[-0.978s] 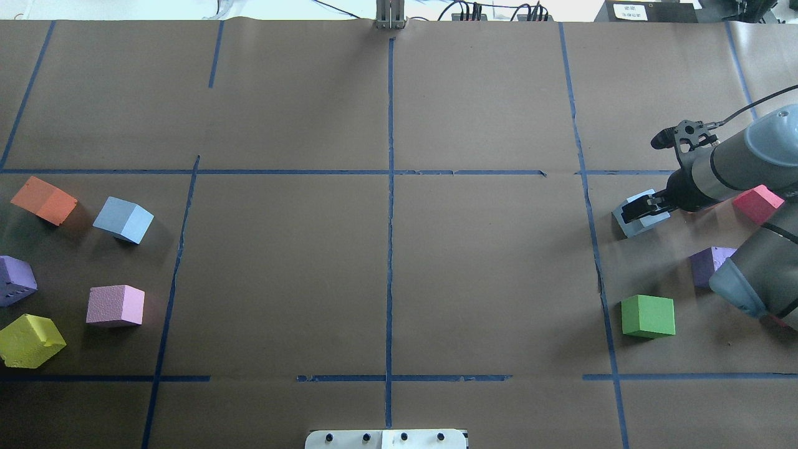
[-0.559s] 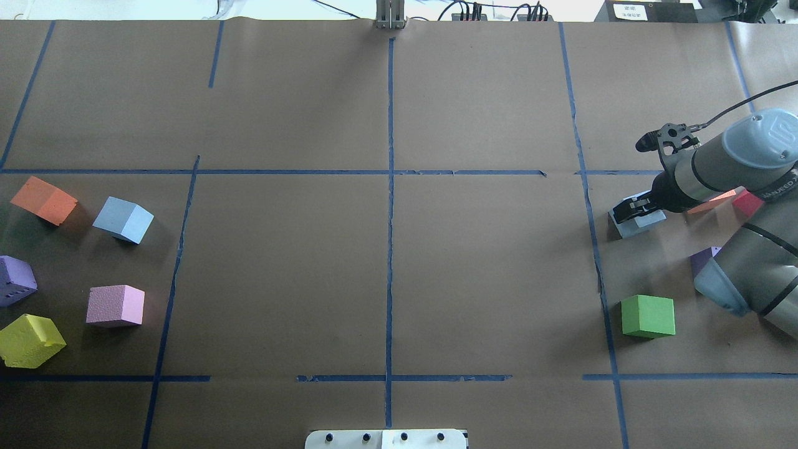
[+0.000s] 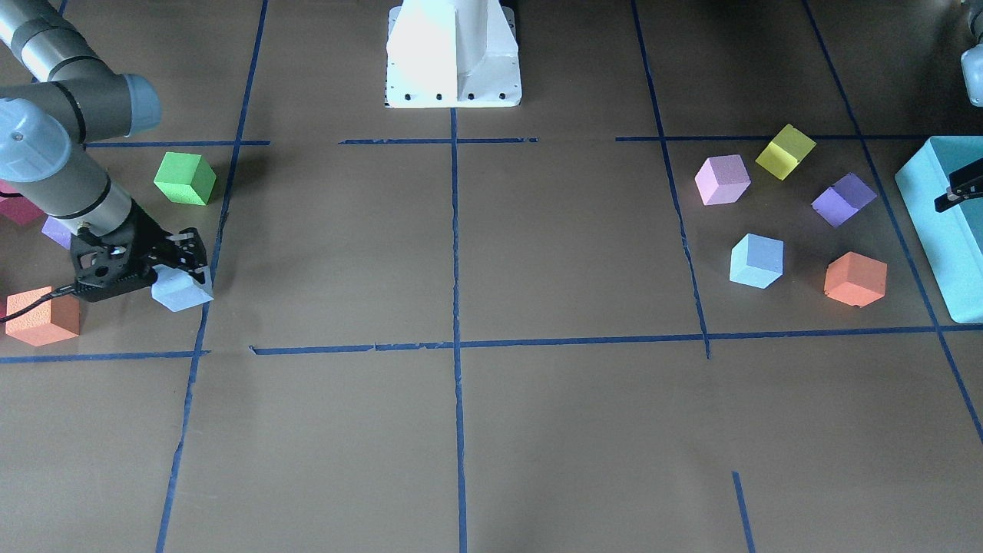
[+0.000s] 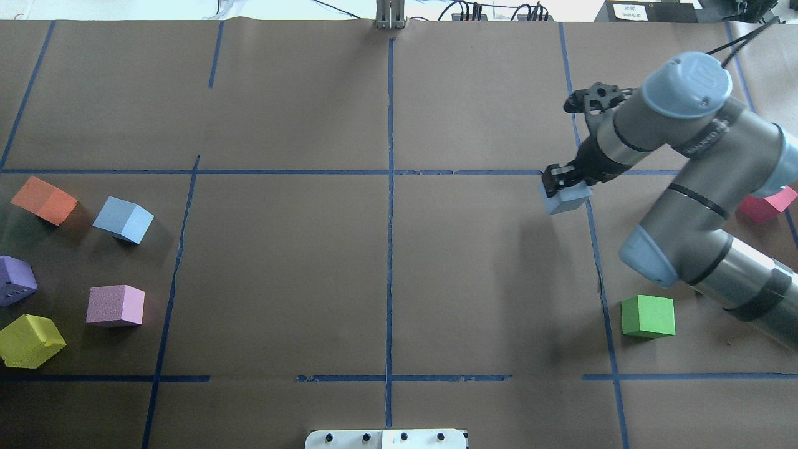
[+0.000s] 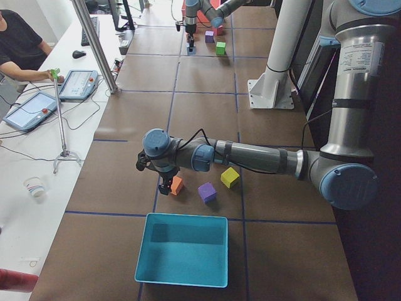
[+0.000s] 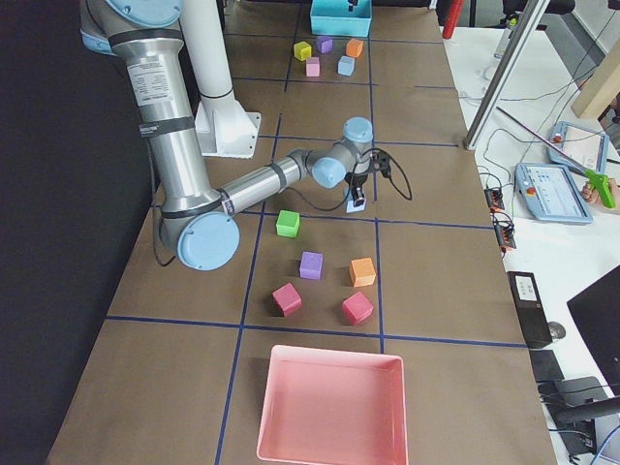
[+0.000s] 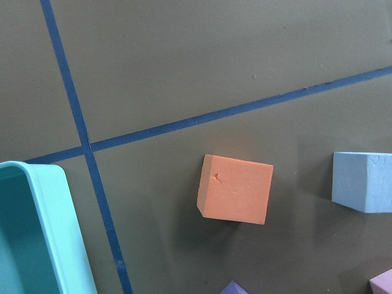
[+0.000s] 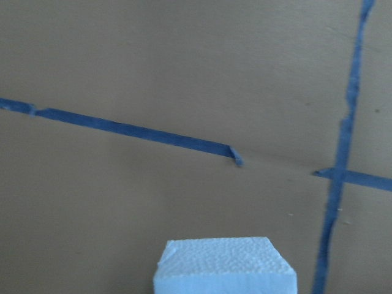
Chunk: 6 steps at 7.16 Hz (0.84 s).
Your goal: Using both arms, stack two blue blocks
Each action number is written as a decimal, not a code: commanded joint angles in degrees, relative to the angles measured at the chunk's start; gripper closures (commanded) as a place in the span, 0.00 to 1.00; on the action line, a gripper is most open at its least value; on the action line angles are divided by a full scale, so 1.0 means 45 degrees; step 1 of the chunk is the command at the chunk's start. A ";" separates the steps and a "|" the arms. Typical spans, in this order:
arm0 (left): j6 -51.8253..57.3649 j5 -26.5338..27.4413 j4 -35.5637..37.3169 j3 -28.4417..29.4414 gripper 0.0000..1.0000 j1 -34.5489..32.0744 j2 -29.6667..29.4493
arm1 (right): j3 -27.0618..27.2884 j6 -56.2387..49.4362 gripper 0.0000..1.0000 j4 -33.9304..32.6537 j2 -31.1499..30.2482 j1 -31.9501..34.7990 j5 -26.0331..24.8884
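Observation:
My right gripper [image 4: 563, 181] is shut on one pale blue block [image 4: 566, 199] and holds it just off the paper, by the tape line on the right side. The front view shows the same gripper [image 3: 181, 259] and block [image 3: 183, 293]. The block fills the bottom of the right wrist view [image 8: 225, 267]. The second blue block [image 4: 123, 219] rests on the far left among other cubes, also seen in the left wrist view [image 7: 362, 182]. My left gripper [image 5: 166, 184] hovers near the orange cube [image 5: 177, 185] and the teal bin. I cannot tell whether it is open.
Orange [image 4: 43, 199], purple [image 4: 15, 280], pink [image 4: 115, 305] and yellow [image 4: 30, 340] cubes surround the left blue block. A green cube [image 4: 648, 316] and a red cube [image 4: 764, 206] lie on the right. A teal bin [image 3: 941, 230] stands beyond the left cluster. The white pedestal [image 3: 453, 54] is behind.
My right arm has swung toward the table's centre, carrying the blue block left from among the right-side cubes to the tape line. The left-side cubes have not moved.

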 commanded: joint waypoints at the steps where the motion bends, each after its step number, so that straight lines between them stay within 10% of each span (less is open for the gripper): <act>1: -0.0383 0.0012 -0.0026 -0.0016 0.00 0.0065 -0.0098 | -0.0346 0.3902 1.00 -0.0790 0.2493 -0.1829 -0.1094; 6: -0.0422 0.0012 -0.0007 0.0139 0.00 0.0319 -0.0294 | -0.3429 0.7067 0.98 -0.0635 0.5139 -0.3554 -0.3111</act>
